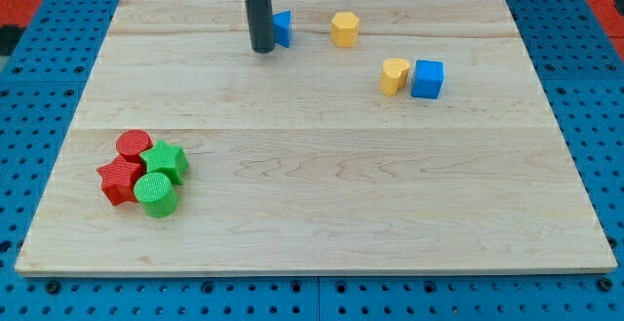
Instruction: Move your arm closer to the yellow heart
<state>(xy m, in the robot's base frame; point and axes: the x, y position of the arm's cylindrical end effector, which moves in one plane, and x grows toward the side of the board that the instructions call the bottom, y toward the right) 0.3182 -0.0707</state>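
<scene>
The yellow heart (394, 75) lies on the wooden board at the view's upper right, touching a blue cube (427, 78) on its right side. My tip (261, 49) rests on the board near the view's top centre, well to the left of the yellow heart and a little higher in the view. A blue block (283, 28) sits right beside the rod on its right, partly hidden by it. A yellow hexagon (344, 28) lies between the rod and the heart, nearer the view's top.
A cluster at the view's lower left holds a red cylinder (134, 145), a green star (165, 160), a red star (120, 180) and a green cylinder (155, 194). The wooden board (322, 194) lies on a blue pegboard.
</scene>
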